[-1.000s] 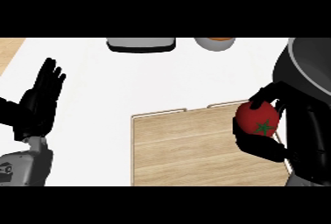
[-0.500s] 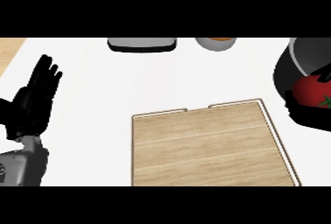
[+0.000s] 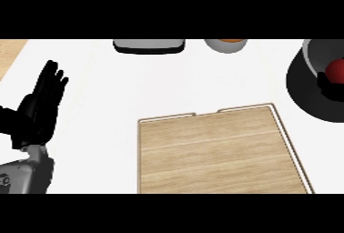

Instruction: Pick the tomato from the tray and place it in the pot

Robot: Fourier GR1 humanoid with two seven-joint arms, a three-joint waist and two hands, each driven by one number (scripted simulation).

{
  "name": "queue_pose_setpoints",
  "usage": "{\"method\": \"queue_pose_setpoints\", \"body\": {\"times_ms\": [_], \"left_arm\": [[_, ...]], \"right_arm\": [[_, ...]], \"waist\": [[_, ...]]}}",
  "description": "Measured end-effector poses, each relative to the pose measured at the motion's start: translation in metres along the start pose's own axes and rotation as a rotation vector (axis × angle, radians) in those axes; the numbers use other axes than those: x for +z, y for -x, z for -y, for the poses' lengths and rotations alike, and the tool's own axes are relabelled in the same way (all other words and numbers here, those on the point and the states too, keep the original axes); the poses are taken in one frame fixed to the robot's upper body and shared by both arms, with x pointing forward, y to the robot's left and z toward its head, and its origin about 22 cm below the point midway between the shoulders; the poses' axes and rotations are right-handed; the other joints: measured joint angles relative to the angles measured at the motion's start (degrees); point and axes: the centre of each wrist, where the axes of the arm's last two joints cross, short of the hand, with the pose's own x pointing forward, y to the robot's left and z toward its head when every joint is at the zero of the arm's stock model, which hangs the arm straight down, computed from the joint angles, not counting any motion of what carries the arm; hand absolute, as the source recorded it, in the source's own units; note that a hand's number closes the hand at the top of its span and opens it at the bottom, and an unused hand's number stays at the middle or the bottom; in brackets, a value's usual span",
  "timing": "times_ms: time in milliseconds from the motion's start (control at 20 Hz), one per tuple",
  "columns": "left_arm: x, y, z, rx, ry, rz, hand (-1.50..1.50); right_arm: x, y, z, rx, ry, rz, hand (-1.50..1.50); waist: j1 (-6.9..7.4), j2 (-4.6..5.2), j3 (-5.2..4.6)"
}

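The red tomato [image 3: 335, 68] shows at the view's right edge, inside the outline of the black pot [image 3: 304, 86] with its grey inner wall. My right hand [image 3: 329, 87] is mostly cut off by that edge; its dark fingers curl against the tomato's lower left side, over the pot's opening. The wooden tray [image 3: 218, 152] lies in the middle of the white counter with nothing on it. My left hand [image 3: 40, 107] rests open at the far left, fingers up, well away from the tray.
A flat grey and black object [image 3: 149, 45] lies at the counter's back edge. Beside it stands a grey cup [image 3: 226, 44] with something orange inside. A wooden strip [image 3: 10, 51] shows at the back left.
My right hand has carried the tomato from above the tray's right rim up and to the right, over the pot. The left hand has barely shifted.
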Motion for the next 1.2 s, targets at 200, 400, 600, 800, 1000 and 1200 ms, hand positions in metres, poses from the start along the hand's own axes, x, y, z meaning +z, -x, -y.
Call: {"method": "queue_pose_setpoints", "body": {"times_ms": [200, 400, 600, 800, 1000, 1200], "left_arm": [[-0.001, 0.0, -0.001, 0.003, 0.014, 0.003, 0.0], [-0.005, 0.004, -0.001, 0.0, 0.012, 0.008, 0.0], [-0.002, 0.004, 0.001, -0.001, 0.02, 0.01, 0.0], [-0.003, 0.003, 0.005, 0.0, 0.021, 0.01, 0.0], [-0.007, 0.001, 0.003, 0.0, 0.021, 0.017, 0.0], [-0.007, -0.002, 0.004, 0.004, 0.036, 0.019, 0.0]], "right_arm": [[-0.014, 0.024, 0.003, 0.247, 0.076, 0.004, 1.5], [-0.034, 0.054, -0.004, 0.387, 0.11, -0.01, 1.5], [-0.053, 0.082, -0.015, 0.435, 0.103, -0.025, 1.5], [-0.061, 0.111, -0.026, 0.397, 0.048, -0.082, -1.5], [-0.068, 0.125, -0.03, 0.323, -0.022, -0.153, -1.5], [-0.07, 0.135, -0.031, 0.209, -0.11, -0.161, -1.5]], "waist": [[0.73, 0.38, -0.01], [0.91, 0.46, 0.01], [1.02, 0.24, -0.12], [1.24, 0.43, 0.03], [1.49, 0.22, -0.56], [1.59, -0.02, -0.99]]}}
